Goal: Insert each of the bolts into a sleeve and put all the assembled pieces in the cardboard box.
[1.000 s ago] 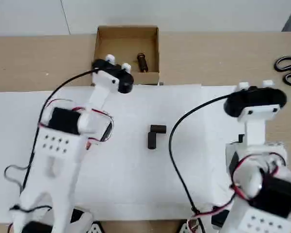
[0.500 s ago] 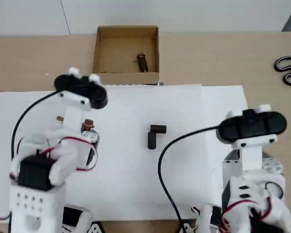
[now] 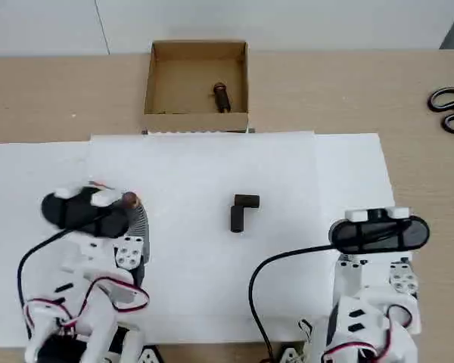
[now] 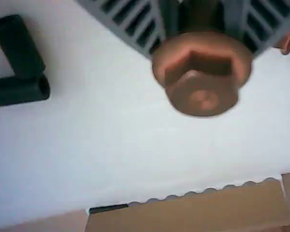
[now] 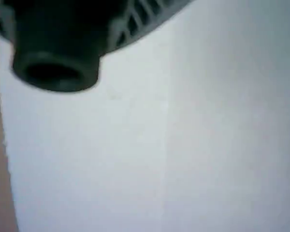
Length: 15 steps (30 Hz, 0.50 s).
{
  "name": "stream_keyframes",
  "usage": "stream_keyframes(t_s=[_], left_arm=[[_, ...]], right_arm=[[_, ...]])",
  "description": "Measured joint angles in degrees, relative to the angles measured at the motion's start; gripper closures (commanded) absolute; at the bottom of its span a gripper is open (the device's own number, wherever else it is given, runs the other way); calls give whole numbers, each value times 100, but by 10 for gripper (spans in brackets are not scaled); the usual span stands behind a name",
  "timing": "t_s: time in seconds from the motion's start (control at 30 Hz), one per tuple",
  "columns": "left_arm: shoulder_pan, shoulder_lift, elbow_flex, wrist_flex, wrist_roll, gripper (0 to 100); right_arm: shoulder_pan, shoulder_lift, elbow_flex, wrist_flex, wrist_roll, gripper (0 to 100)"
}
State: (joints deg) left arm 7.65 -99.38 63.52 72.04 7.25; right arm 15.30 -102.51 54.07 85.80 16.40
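a light wooden table (image 3: 45,83) runs under everything, and a broad white paper sheet (image 3: 212,287) covers most of its near part. the two white arms sit folded low at the near edge of the sheet, well apart, one on each side. an open brown cardboard box (image 3: 197,121) stands on the bare wood just beyond the sheet's far edge. inside it, toward one side wall, lies a dark brownish assembled piece (image 3: 222,97). a pair of black-handled scissors (image 3: 450,110) lies on the wood far off to the right. near the middle of the sheet, two loose black cylindrical sleeves (image 3: 242,212) lie with their ends touching, forming an l. the left gripper (image 4: 203,17) is clenched on a copper-coloured hex-head bolt (image 4: 200,77), whose head points out past the grey ribbed jaws above the paper. the right gripper (image 5: 63,19) grasps a third black tubular sleeve (image 5: 55,65), its open bore facing outward, over the sheet close to its right edge
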Motion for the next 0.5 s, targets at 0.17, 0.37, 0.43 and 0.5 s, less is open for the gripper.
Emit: stream_keyframes(t_s=[0.17, 0.37, 0.43, 0.5], left_arm=[[0, -360, 475, -18, 1266, 995], [0, -413, 949, -677, 1846, 995], [0, -413, 1284, -1046, 1873, 995], [0, -404, 1591, -1415, 1890, 995]], right_arm=[[-378, -70, 809, -431, -659, 996], [-2075, -70, 1741, -1389, -1284, 996], [-2787, -70, 2022, -1741, -1380, 996], [-3490, -70, 2259, -2057, -1407, 996]])
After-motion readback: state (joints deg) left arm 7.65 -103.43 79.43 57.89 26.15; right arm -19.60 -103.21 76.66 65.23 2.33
